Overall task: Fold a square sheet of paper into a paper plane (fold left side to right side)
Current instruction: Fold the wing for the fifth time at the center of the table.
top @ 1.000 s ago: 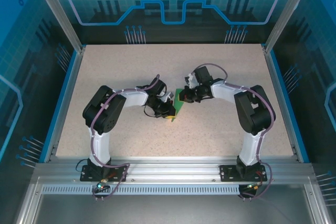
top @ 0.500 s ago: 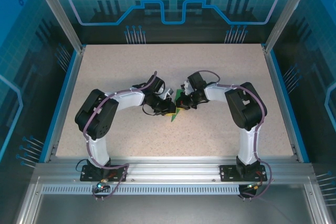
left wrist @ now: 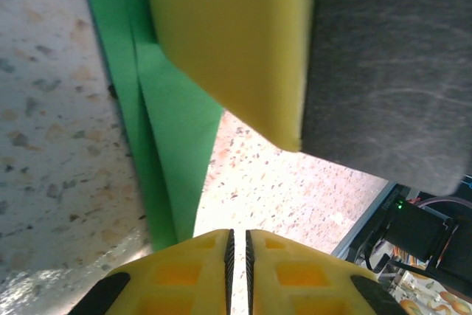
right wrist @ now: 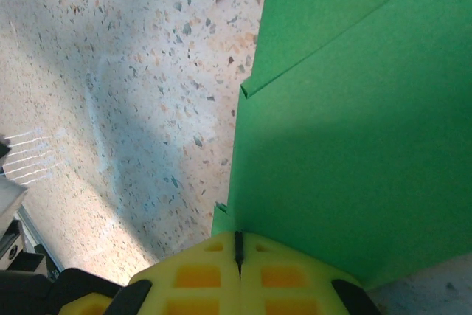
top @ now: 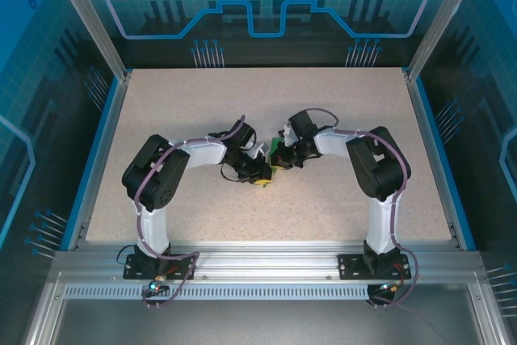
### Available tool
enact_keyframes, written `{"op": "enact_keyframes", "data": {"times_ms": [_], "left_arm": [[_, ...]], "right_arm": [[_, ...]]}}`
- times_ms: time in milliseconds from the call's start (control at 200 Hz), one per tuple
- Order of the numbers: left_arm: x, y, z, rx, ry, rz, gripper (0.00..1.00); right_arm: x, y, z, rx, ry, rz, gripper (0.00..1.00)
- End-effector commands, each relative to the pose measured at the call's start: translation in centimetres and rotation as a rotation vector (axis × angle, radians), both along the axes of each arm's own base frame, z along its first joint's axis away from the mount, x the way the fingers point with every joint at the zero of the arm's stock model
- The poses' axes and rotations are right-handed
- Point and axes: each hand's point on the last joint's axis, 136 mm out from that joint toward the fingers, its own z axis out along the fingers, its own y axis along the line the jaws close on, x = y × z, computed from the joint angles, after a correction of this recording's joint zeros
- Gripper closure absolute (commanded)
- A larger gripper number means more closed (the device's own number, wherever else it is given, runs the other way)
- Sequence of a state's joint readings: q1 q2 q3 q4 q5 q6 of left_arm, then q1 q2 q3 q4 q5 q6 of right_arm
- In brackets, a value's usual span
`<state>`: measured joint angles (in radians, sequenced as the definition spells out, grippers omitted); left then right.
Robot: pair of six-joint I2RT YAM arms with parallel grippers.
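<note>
The square sheet of paper (top: 275, 149) is a narrow creased bright green shape lying at the middle of the table between the two grippers. My left gripper (top: 260, 177) sits just left of and below it. In the left wrist view its jaws (left wrist: 237, 245) stand a thin slit apart, nothing between them, the paper (left wrist: 166, 130) to their left. My right gripper (top: 279, 157) is shut with its tips (right wrist: 238, 245) down on the paper's (right wrist: 354, 145) edge. One of its yellow fingers (left wrist: 236, 42) rests on the green layers.
The speckled tabletop (top: 202, 103) is bare around the paper. Blue rails (top: 95, 151) run along its sides and an aluminium frame (top: 258, 260) holds both arm bases at the near edge.
The right gripper has moved down and left onto the paper and stayed there. The left jaws have parted slightly and the left arm has shifted a little.
</note>
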<state>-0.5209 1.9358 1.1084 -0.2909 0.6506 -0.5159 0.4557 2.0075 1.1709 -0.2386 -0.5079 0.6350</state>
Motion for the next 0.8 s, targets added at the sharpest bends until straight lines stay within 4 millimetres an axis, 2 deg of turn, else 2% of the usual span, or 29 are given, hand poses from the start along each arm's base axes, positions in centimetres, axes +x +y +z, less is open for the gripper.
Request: {"op": "enact_keyframes", "data": {"times_ms": [0,795], "left_arm": [[-0.8,0.4,-1.1,0.033,0.018,-0.015,0.85],[-1.0,1.5,-2.6,0.094,0.059,0.02,0.86]], "right_arm": [[-1.1,-0.8,-1.7,-0.06,0.06,0.004,1.0],[-1.2,-1.3,-1.9,-0.095,0.062,0.007,1.0]]}}
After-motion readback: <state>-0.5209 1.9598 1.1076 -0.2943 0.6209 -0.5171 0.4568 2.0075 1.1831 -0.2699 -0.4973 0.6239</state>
